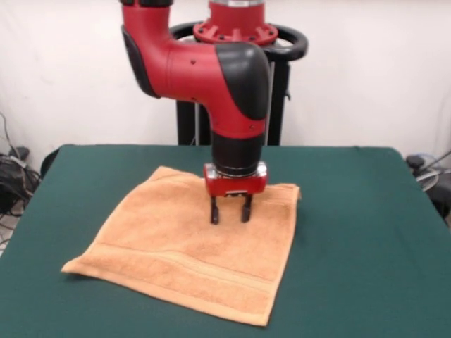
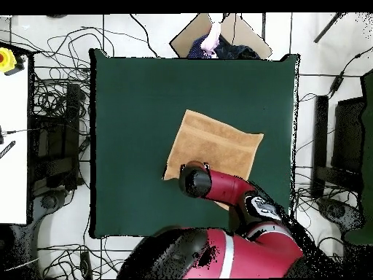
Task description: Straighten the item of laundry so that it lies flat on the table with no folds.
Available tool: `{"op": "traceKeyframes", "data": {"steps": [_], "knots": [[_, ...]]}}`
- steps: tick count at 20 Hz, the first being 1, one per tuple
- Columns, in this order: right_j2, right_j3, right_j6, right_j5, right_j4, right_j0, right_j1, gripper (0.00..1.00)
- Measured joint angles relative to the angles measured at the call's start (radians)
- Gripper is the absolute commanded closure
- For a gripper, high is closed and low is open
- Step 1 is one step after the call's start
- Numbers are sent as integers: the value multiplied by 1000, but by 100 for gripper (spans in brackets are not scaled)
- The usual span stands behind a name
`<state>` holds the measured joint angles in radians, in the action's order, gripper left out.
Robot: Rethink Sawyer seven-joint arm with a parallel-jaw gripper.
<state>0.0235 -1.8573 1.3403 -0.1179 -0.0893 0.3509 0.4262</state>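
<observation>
The orange-tan towel (image 1: 190, 246) lies spread out on the dark green table (image 1: 352, 232), roughly flat, turned at an angle, with a woven border band near its front edge. It also shows in the overhead view (image 2: 218, 146), with its near corner under the arm. My gripper (image 1: 230, 215) points straight down over the towel's far middle part. Its two black fingers (image 1: 214, 211) stand a little apart, with their tips at or just above the cloth and nothing between them. In the overhead view the arm's wrist (image 2: 195, 179) covers the gripper.
The arm's red elbow (image 1: 204, 63) hangs over the table's far side, in front of the black pedestal (image 1: 278, 105). Cables and equipment lie on the floor round the table (image 2: 58, 138). A cardboard box with clothes shows beyond the table's top edge in the overhead view.
</observation>
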Motion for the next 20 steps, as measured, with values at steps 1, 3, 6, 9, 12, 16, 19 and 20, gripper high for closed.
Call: {"op": "traceKeyframes", "data": {"steps": [1, 3, 6, 9, 12, 16, 19, 20], "knots": [[3, -8, 0, 3, 15, -6, 1, 0], [11, -31, 0, 16, 57, -19, 3, 0], [24, -56, 5, 34, 98, -31, 5, 0], [26, -86, 26, 58, 156, -75, 10, 0], [0, -115, 55, 60, 187, -161, 30, 0], [-30, -151, 68, 52, 187, -230, 71, 0], [-53, -188, 71, 38, 179, -262, 116, 0], [-63, -203, 71, 29, 171, -263, 136, 0]]}}
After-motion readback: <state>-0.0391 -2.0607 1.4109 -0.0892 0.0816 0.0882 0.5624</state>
